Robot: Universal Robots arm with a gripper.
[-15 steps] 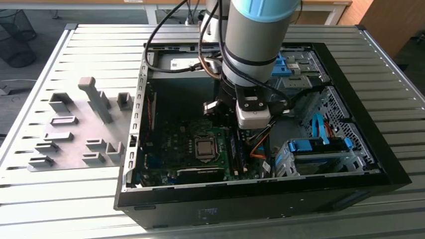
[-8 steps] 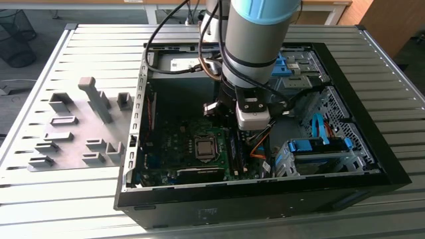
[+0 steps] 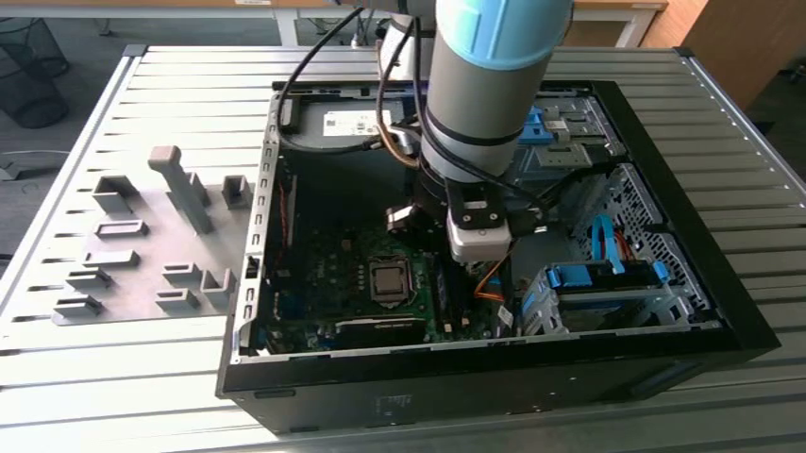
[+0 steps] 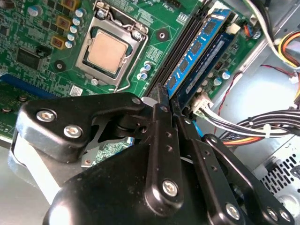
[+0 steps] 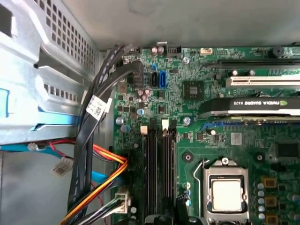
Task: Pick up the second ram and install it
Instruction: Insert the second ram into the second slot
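Note:
The second ram (image 4: 206, 63), a thin lighter blue board with black chips, stands on edge at a motherboard slot beside another module that is darker blue. In the second wrist view my gripper (image 4: 169, 99) has its black fingers (image 4: 161, 140) drawn together, with the tips at the near end of the second ram. I cannot tell whether they press on it. In the exterior view the gripper (image 3: 484, 269) hangs low inside the open computer case (image 3: 705, 311), over the right side of the motherboard (image 3: 340, 274). The first wrist view looks straight down on the memory slots (image 5: 159, 173).
The processor socket (image 4: 105, 51) lies beside the slots. Bundled black, orange and yellow cables (image 4: 262, 126) run on the other side. A graphics card (image 5: 253, 105) and a blue-tabbed drive cage (image 3: 605, 278) sit in the case. A grey plate with holder blocks (image 3: 139, 255) is at the exterior view's left.

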